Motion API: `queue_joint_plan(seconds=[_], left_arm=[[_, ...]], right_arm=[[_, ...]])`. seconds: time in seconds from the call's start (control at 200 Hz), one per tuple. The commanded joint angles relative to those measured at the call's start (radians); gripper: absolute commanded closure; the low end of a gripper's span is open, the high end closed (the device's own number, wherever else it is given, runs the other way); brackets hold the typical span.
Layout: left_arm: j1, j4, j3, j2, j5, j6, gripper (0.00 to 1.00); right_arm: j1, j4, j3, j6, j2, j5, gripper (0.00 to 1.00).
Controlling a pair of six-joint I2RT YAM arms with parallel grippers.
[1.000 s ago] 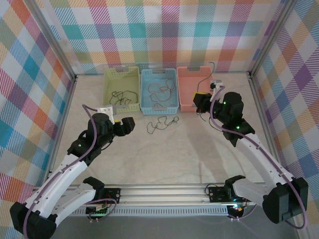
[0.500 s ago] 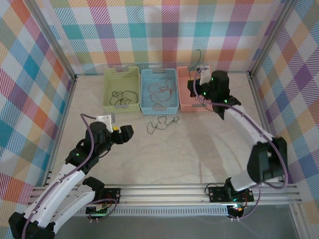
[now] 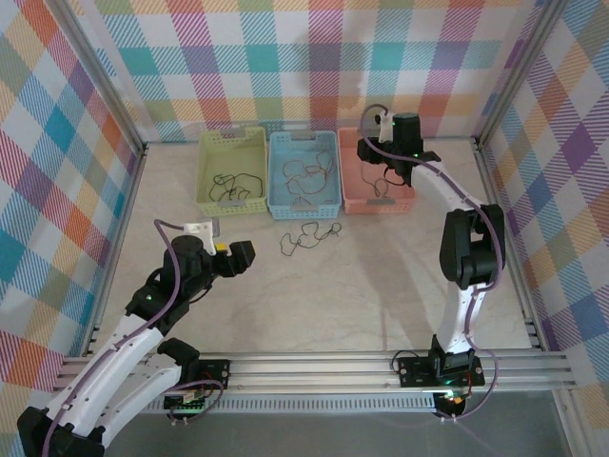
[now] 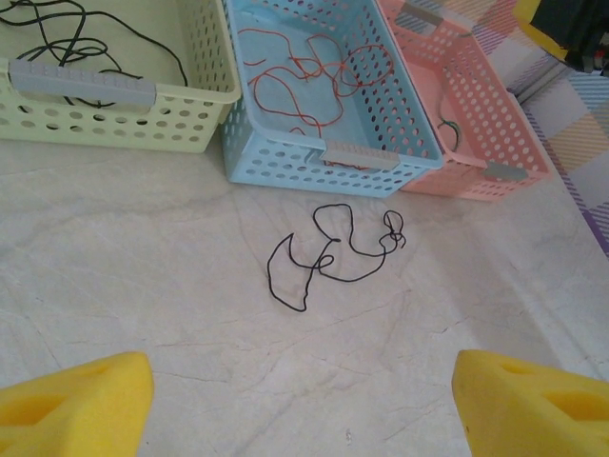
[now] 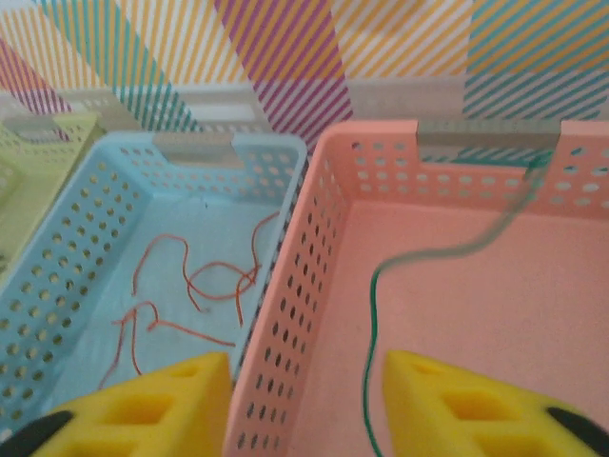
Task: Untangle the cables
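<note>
While the right tool [image 5: 304,376] gapes over the pink basket [image 5: 324,238] at the far edge of the surface [image 3: 381,276], green cable [image 5: 373,295] inside, the left tool [image 4: 304,405] hangs open.

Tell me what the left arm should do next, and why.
Probably lower the left gripper toward the black cable on the table. Its jaws stand open, and the cable lies loose just ahead of it, in front of the blue basket. The right gripper is occupied over the pink basket with a green cable.
</note>
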Motion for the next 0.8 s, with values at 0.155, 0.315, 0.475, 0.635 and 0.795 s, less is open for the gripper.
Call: queue_joint_plan(seconds=[0.155, 0.315, 0.475, 0.635, 0.795], left_arm=[[-0.006, 0.054, -0.021, -0.016, -0.005, 0.0, 0.18], [-0.006, 0.045, -0.02, -0.026, -0.014, -0.001, 0.18], [-0.006, 0.038, -0.019, -0.03, -0.029, -0.003, 0.18], [-0.006, 0.007, -0.019, -0.053, -0.053, -0.008, 0.18], [-0.005, -0.054, -0.017, -0.093, -0.19, -0.049, 0.2]], right_arm=[[0.039, 0.096, -0.221, 0.0, -0.216, -0.184, 0.55], [0.157, 0.103, -0.379, -0.08, -0.312, -0.316, 0.57], [0.298, -0.015, -0.453, -0.218, -0.343, -0.332, 0.57], [0.438, -0.088, -0.471, -0.383, -0.301, -0.286, 0.56], [0.496, -0.105, -0.402, -0.379, -0.179, -0.285, 0.55]])
